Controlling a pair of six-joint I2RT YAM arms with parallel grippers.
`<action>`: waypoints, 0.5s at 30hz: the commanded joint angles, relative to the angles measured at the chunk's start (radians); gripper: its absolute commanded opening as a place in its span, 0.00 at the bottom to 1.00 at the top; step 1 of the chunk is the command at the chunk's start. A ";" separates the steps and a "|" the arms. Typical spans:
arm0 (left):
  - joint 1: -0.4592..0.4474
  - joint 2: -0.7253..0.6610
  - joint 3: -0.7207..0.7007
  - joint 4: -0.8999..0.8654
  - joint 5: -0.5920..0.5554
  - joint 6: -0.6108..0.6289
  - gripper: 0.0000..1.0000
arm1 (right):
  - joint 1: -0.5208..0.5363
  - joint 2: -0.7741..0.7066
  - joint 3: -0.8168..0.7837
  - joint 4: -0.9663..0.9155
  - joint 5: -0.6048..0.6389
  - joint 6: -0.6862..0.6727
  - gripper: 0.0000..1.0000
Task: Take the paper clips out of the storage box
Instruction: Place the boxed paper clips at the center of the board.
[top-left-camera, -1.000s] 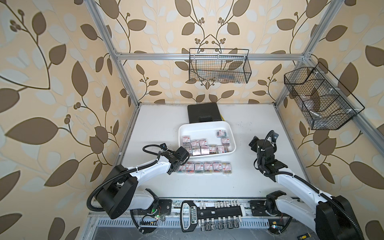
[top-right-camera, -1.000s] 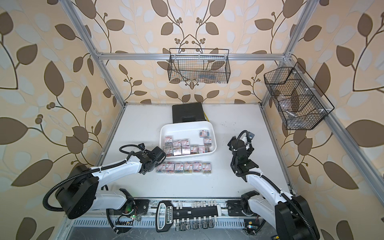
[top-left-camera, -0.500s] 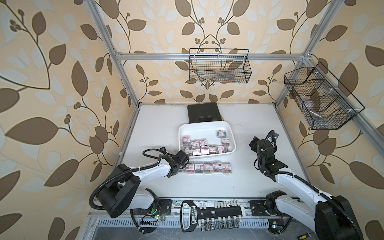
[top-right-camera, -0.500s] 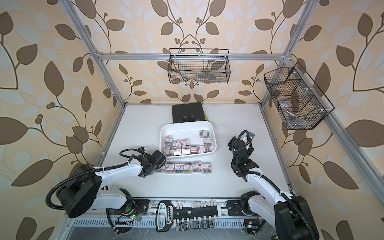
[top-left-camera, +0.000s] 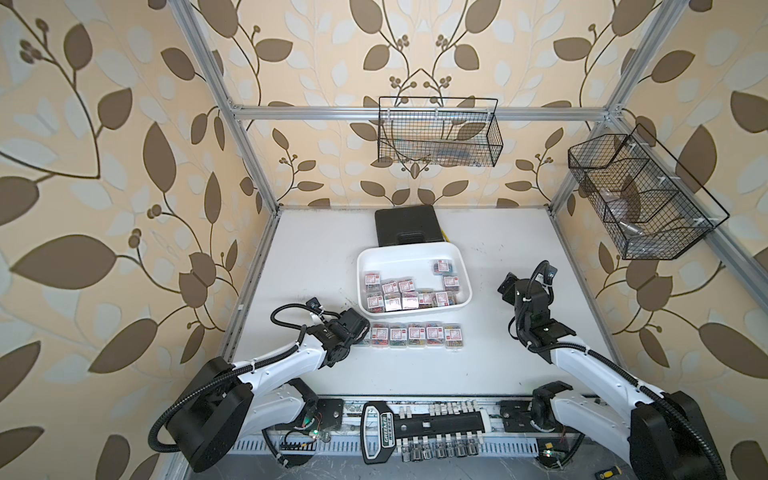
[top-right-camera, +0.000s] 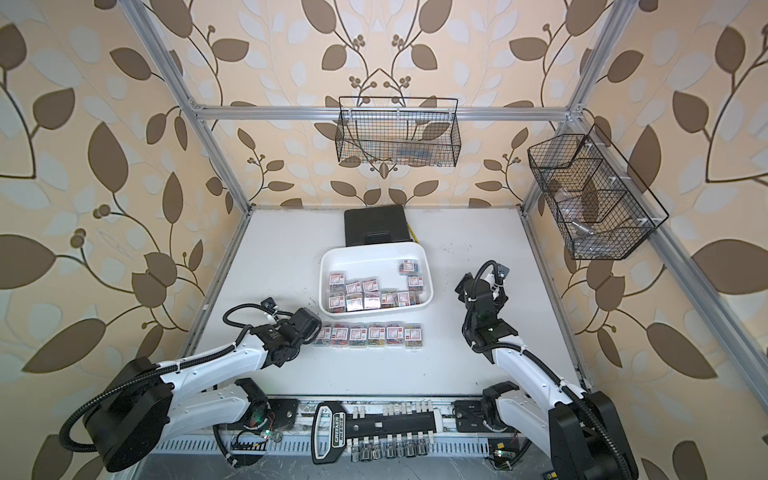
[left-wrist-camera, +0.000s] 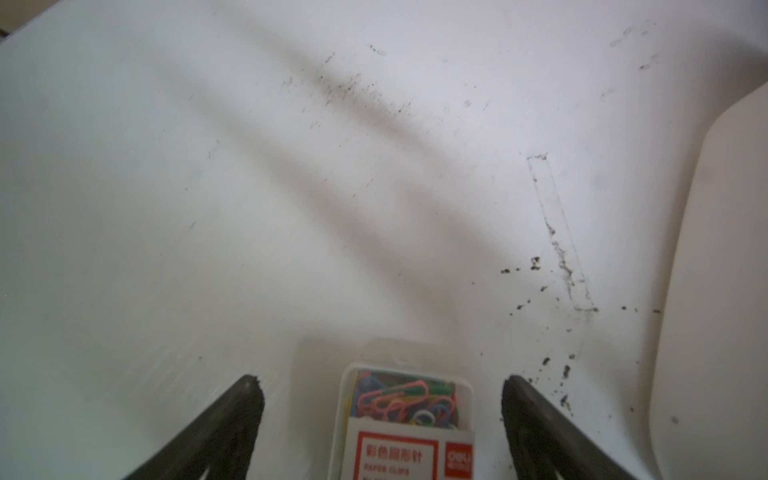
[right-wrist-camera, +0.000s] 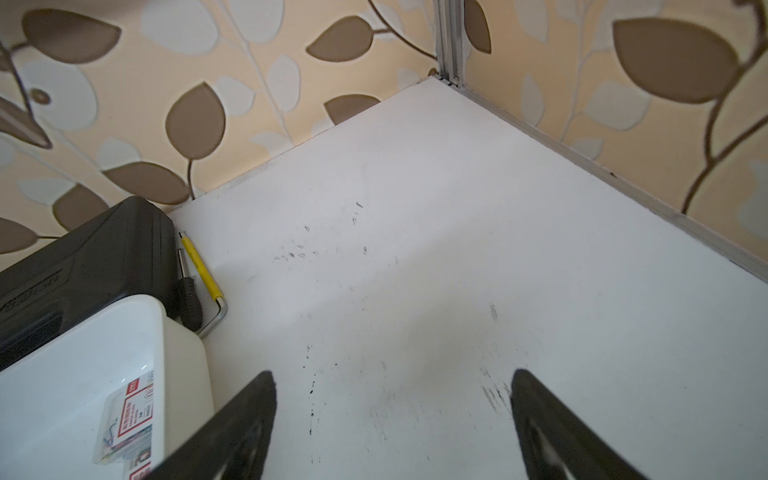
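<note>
The white storage box (top-left-camera: 409, 249) (top-right-camera: 372, 248) stands mid-table and holds several paper clips boxes (top-left-camera: 405, 296) (top-right-camera: 370, 296). A row of several more paper clips boxes (top-left-camera: 415, 334) (top-right-camera: 376, 334) lies on the table in front of it. My left gripper (top-left-camera: 360, 332) (left-wrist-camera: 381, 380) is open at that row's left end. One clear box of coloured clips (left-wrist-camera: 405, 419) lies flat between its fingers, touching neither. My right gripper (top-left-camera: 509, 286) (right-wrist-camera: 393, 375) hangs open over bare table to the right of the storage box (right-wrist-camera: 124, 316), with nothing between its fingers.
A black hard case (top-left-camera: 407, 226) sits behind the storage box, with a yellow-handled tool (right-wrist-camera: 199, 266) beside it. Wire baskets hang on the back wall (top-left-camera: 438, 133) and the right wall (top-left-camera: 640, 195). A socket rack (top-left-camera: 419, 428) lies along the front edge.
My left gripper stayed low at the row's left end and opened, letting go of the box now lying between its fingers. The right arm has not moved.
</note>
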 joint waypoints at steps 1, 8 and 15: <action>-0.004 -0.004 -0.002 0.097 -0.045 0.040 0.90 | -0.005 -0.003 -0.013 0.012 -0.009 0.004 0.88; -0.004 0.050 0.006 0.152 -0.004 0.062 0.89 | -0.005 -0.003 -0.012 0.013 -0.010 0.003 0.89; -0.005 0.134 0.045 0.174 0.051 0.099 0.89 | -0.005 -0.003 -0.012 0.012 -0.009 0.003 0.89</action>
